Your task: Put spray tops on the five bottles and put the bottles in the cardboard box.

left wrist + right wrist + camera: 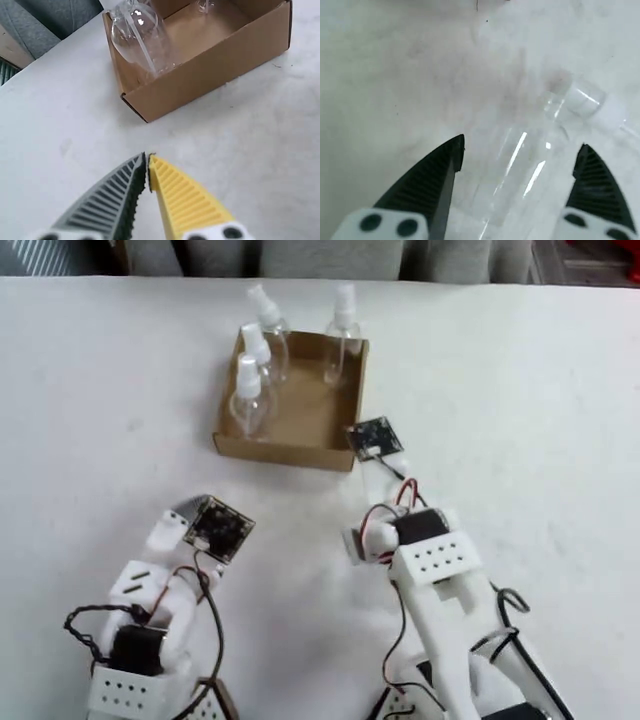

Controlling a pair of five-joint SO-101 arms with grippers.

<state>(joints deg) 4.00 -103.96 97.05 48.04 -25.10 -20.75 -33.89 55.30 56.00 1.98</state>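
Note:
The cardboard box point(335, 455) sits mid-table with several clear bottles standing in it, each wearing a white spray top point(247, 375). In the right wrist view a further clear bottle point(530, 172) lies on the table, its white spray top point(583, 98) lying separate beside it. My right gripper point(520, 147) is open, with one black finger on each side of this bottle and not touching it. My left gripper point(148, 161) hangs shut and empty over bare table, a short way in front of the box point(215, 70). One bottle point(137, 32) stands in the box's near corner.
The right arm point(430, 555) stands just before the box's near right corner. The left arm point(160, 585) is at the near left. White tabletop lies open to the left and right of the box. Grey chair backs line the far edge.

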